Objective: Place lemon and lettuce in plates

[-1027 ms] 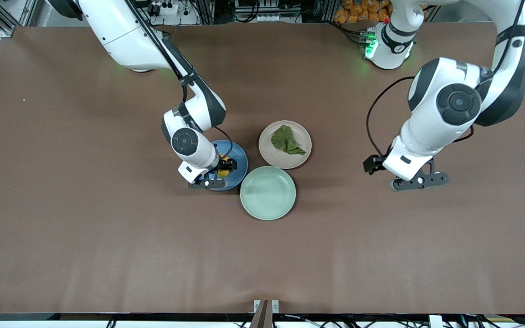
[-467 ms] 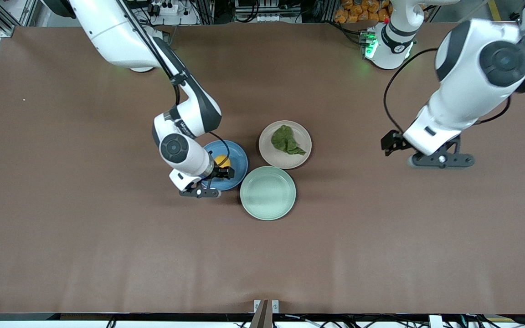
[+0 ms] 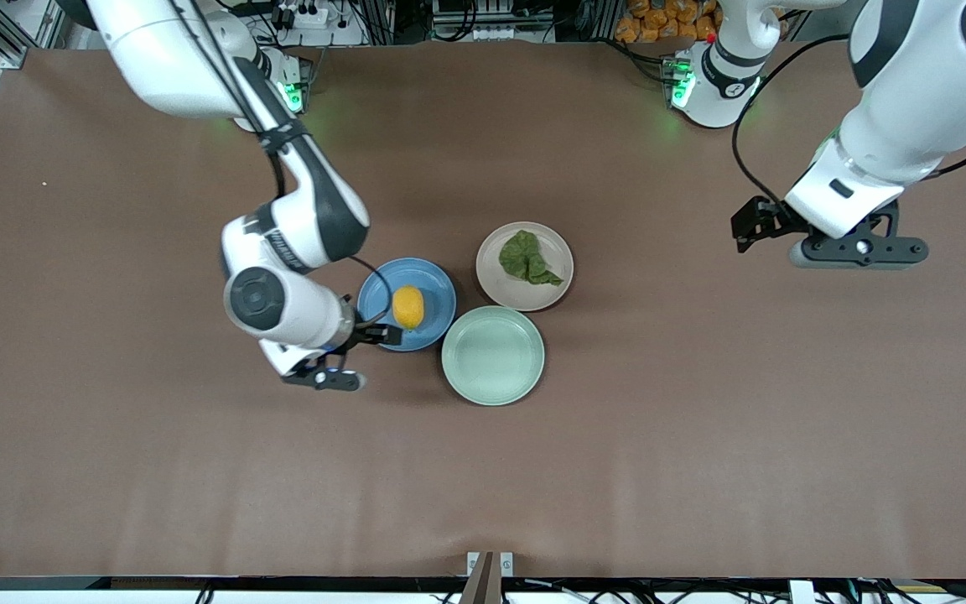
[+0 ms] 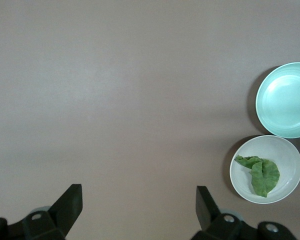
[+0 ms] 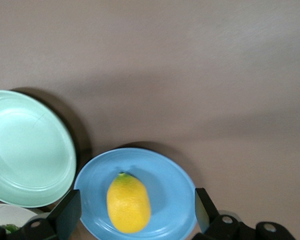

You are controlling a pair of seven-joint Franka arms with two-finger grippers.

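Observation:
The yellow lemon [image 3: 408, 307] lies by itself on the blue plate [image 3: 439, 289], apart from any finger. My right gripper [image 3: 324, 375] hangs open above the table just beside that plate, toward the right arm's end. In the right wrist view the lemon [image 5: 128, 202] shows on the blue plate [image 5: 175, 185] below the spread fingers. The dark green lettuce [image 3: 525, 257] rests on the beige plate [image 3: 495, 281] beside the blue one. My left gripper [image 3: 856, 250] is open and empty over bare table toward the left arm's end. From the left wrist view, the lettuce [image 4: 262, 175] is seen some way off.
A pale mint-green plate [image 3: 493, 355] with nothing on it sits nearer the front camera, touching the gap between the other two plates. Brown tabletop [image 3: 198, 470] spreads around the plates. Cables and equipment line the edge by the robots' bases.
The right gripper opened, left the lemon on the blue plate, and drew off toward the right arm's end. The left arm swung up and away toward its own end of the table.

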